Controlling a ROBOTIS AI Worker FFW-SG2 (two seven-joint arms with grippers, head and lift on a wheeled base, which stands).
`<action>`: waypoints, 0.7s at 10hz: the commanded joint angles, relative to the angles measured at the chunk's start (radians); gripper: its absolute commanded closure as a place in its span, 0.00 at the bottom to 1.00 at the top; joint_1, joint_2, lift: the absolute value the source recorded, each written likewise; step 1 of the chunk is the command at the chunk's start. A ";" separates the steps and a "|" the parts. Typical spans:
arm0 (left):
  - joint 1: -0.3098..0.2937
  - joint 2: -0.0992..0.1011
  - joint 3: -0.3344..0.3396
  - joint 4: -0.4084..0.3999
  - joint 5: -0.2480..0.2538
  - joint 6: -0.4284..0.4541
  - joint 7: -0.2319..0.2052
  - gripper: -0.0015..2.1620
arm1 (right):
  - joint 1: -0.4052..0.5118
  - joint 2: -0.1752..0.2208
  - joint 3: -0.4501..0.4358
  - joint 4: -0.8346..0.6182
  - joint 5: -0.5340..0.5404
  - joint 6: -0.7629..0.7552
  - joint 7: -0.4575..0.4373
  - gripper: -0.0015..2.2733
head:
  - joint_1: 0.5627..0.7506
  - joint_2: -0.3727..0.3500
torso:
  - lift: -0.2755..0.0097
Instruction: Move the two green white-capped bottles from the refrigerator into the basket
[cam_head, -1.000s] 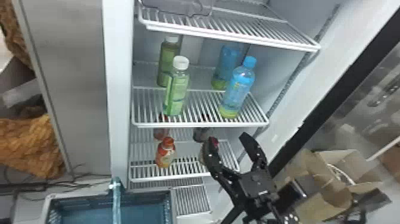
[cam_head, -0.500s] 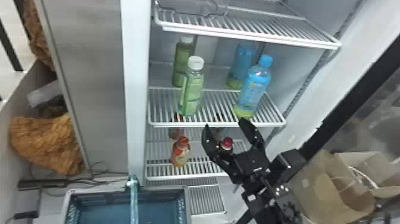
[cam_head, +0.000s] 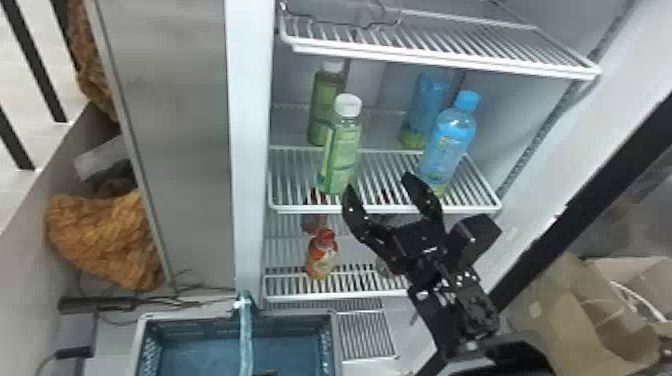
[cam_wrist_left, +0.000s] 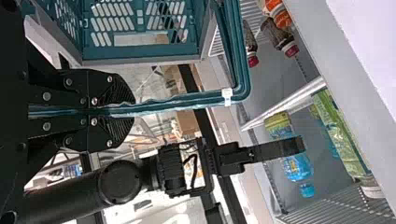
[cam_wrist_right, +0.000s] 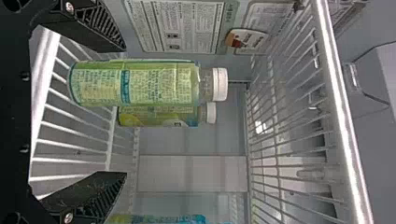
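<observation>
We face the white refrigerator (cam_head: 250, 150), taking its bottle shelf (cam_head: 380, 210) as our landmark. The basket (cam_head: 175, 316) sits below that shelf and to its left. Our right gripper (cam_head: 380, 184) has moved to the shelf's front edge and closed in on the front green bottle (cam_wrist_right: 135, 83), so we judge that the approach is nearly done and a grasp comes next. It gapes wide and holds nothing; the bottle lies nearer one finger than the other, so we probably need to centre before squeezing. Our left gripper (cam_wrist_left: 133, 112), below the shelf, is clamped on the basket's handle (cam_wrist_left: 196, 99). Both green bottles stay upright on the shelf, the rear one (cam_wrist_right: 154, 116) behind its twin, and two blue bottles (cam_head: 447, 145) stand towards the shelf's right. As for materials, the shelf is thin white wire in straight parallel bars, the basket teal plastic with slotted walls, our finger pads black and ridged. The green bottles are slim cylinders in glossy printed sleeves, clear at the neck, topped by short, round white caps (cam_head: 348, 105).
</observation>
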 joint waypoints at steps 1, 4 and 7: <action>-0.002 0.000 0.000 0.000 0.000 0.000 0.000 0.56 | -0.044 0.000 0.009 0.040 -0.004 0.000 0.012 0.04 | 0.70 0.21 | 0.95; -0.002 0.000 0.000 0.000 0.000 -0.002 0.000 0.56 | -0.100 -0.002 0.037 0.084 -0.008 0.000 0.018 0.04 | 0.70 0.24 | 0.95; -0.004 -0.002 0.000 0.000 0.000 -0.002 0.000 0.56 | -0.157 -0.003 0.071 0.129 -0.016 0.000 0.020 0.04 | 0.70 0.28 | 0.95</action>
